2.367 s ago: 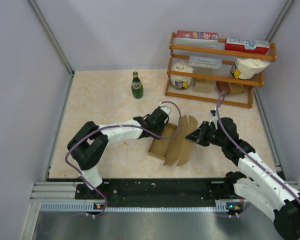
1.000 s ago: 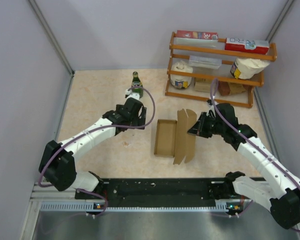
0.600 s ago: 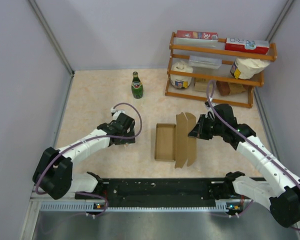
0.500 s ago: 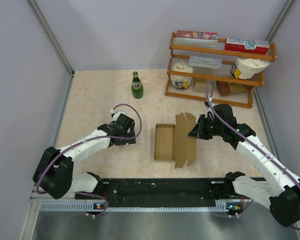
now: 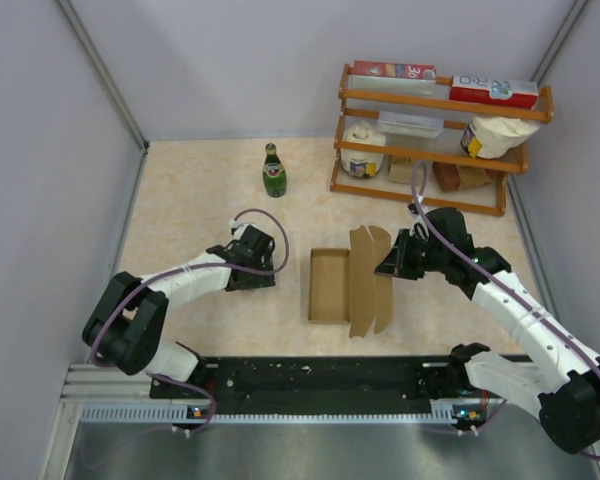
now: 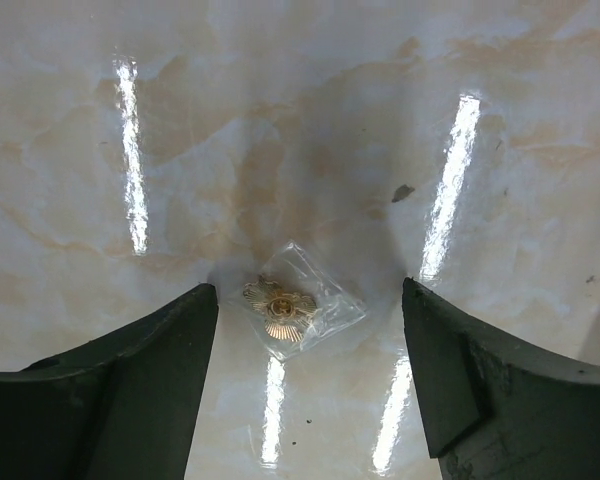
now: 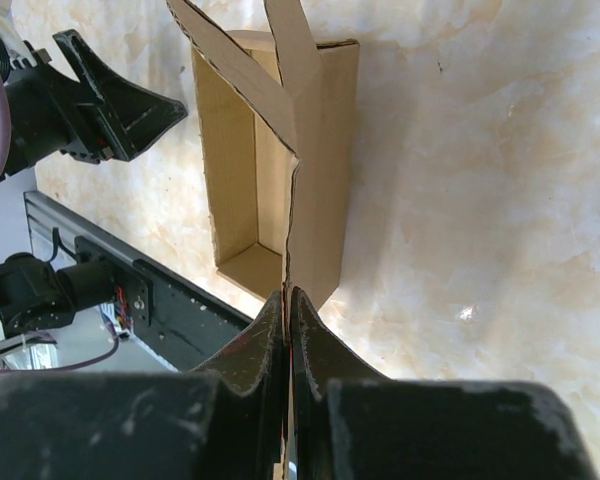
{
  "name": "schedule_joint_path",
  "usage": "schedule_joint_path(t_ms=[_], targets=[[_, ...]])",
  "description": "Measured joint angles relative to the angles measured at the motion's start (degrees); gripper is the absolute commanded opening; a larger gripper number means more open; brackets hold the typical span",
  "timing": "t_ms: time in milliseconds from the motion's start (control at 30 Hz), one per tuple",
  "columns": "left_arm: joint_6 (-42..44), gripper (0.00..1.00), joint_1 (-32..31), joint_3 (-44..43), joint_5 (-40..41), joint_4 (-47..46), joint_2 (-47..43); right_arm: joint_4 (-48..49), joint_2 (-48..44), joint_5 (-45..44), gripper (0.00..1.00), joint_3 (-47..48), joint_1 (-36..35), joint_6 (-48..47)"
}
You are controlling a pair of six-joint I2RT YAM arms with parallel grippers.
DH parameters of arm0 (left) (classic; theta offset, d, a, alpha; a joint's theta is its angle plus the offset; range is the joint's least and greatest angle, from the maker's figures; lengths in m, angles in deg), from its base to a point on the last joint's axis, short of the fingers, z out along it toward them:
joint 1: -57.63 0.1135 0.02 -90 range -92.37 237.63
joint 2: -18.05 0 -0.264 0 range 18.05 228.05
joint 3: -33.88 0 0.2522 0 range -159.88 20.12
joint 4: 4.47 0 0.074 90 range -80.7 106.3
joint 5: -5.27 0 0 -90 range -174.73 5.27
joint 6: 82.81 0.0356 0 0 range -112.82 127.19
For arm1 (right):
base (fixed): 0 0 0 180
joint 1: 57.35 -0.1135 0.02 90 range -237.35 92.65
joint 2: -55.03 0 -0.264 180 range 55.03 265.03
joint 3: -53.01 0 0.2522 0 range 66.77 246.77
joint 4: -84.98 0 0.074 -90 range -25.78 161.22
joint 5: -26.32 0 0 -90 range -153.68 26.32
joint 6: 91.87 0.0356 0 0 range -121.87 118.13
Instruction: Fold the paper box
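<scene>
The paper box [image 5: 330,284] is plain brown cardboard, an open oblong tray with its lid flap [image 5: 370,280] standing up on its right side. My right gripper [image 5: 388,265] is shut on the edge of that lid flap; in the right wrist view its fingers [image 7: 288,310] pinch the thin flap [image 7: 242,80] above the tray [image 7: 230,170]. My left gripper [image 5: 256,278] is open and low over the table to the left of the box, apart from it. In the left wrist view a small clear bag with a gold trinket [image 6: 290,308] lies between its open fingers [image 6: 310,330].
A green bottle [image 5: 273,172] stands at the back. A wooden rack [image 5: 435,140] with printed cartons, rolls and bags stands at the back right. Grey walls close in the table on both sides. The black rail [image 5: 320,380] runs along the near edge.
My left arm has drawn back from the box to the left and come down low over the small bag. My right gripper has kept hold of the flap; the box now lies squarer.
</scene>
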State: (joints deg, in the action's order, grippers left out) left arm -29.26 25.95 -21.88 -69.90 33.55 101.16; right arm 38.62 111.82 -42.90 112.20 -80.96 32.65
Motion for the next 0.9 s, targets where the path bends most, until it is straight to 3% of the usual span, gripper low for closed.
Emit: schedule_joint_path(t_ms=[167, 500, 900], targets=[[0.42, 0.71, 0.15, -0.02, 0.68, -0.33, 0.33, 0.13, 0.00, 0.35, 0.00, 0.00, 0.00, 0.02], [0.83, 0.50, 0.26, 0.00, 0.52, -0.74, 0.33, 0.59, -0.04, 0.83, 0.00, -0.15, 0.00, 0.11], [1.09, 0.34, 0.26, 0.04, -1.31, -1.66, 0.33, 1.46, -0.09, 1.40, 0.00, -0.83, 0.00, 0.20]])
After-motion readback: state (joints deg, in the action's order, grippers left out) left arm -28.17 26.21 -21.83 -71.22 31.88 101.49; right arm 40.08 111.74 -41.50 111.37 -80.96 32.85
